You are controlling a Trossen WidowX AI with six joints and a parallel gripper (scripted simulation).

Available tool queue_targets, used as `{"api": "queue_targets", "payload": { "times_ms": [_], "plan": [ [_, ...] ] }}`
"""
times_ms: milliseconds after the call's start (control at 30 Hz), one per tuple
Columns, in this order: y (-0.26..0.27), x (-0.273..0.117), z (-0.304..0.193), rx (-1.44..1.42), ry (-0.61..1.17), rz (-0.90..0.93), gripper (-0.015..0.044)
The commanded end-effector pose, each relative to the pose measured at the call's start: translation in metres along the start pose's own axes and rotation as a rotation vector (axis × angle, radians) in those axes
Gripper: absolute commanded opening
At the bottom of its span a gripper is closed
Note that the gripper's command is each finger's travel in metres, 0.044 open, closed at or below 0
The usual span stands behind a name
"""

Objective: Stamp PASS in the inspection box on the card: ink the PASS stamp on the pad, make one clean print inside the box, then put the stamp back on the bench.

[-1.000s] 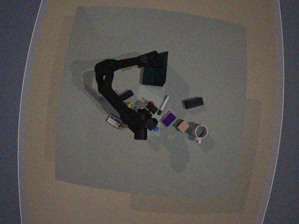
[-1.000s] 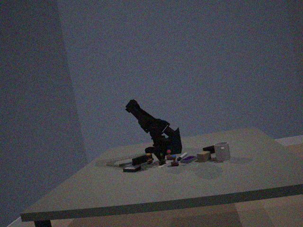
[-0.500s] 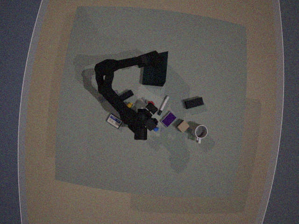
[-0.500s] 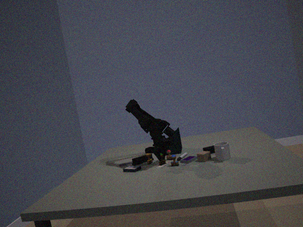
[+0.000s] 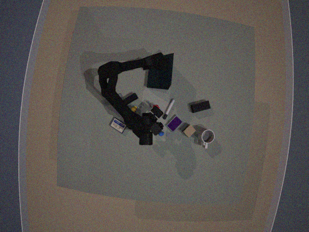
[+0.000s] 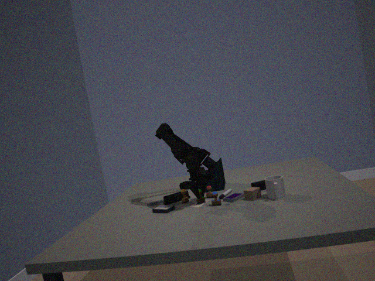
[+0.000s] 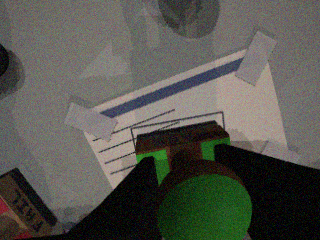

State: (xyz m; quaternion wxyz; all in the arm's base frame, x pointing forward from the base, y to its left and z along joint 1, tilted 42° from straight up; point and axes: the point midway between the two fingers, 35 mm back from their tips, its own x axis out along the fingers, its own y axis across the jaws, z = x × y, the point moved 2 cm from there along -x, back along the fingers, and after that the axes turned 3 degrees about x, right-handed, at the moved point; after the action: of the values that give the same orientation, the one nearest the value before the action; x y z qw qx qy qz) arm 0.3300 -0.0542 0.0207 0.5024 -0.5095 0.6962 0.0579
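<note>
My gripper (image 7: 184, 160) (image 6: 200, 198) is shut on the green-knobbed stamp (image 7: 205, 205), with green showing beside its brown stem. Its wording is hidden. The stamp stands over the inspection box (image 7: 200, 116) on the taped white card (image 7: 250, 105); the top of the outline shows beyond the block, the rest is hidden. The block is at or just above the card; contact cannot be told. No print is visible in the part of the box that shows. The purple ink pad (image 5: 174, 123) (image 6: 234, 196) lies to the right of the gripper.
Stamps with red (image 5: 156, 107) (image 6: 208, 187), blue (image 5: 161, 133) (image 6: 214, 193) and yellow (image 5: 133, 108) knobs stand around the gripper. A FAIL stamp (image 7: 25, 205) is lower left. A marker (image 5: 169, 107), wooden block (image 5: 189, 130), mug (image 6: 275, 188), dark blocks (image 5: 200, 106) and blue-white box (image 5: 118, 124) lie around.
</note>
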Motion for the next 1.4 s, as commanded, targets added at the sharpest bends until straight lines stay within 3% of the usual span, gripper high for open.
{"api": "queue_targets", "payload": {
  "times_ms": [0, 1367],
  "plan": [
    [-0.001, -0.002, 0.0, 0.004, 0.001, -0.002, 0.0],
    [0.001, -0.061, 0.001, 0.004, -0.001, 0.0, 0.0]
  ]
}}
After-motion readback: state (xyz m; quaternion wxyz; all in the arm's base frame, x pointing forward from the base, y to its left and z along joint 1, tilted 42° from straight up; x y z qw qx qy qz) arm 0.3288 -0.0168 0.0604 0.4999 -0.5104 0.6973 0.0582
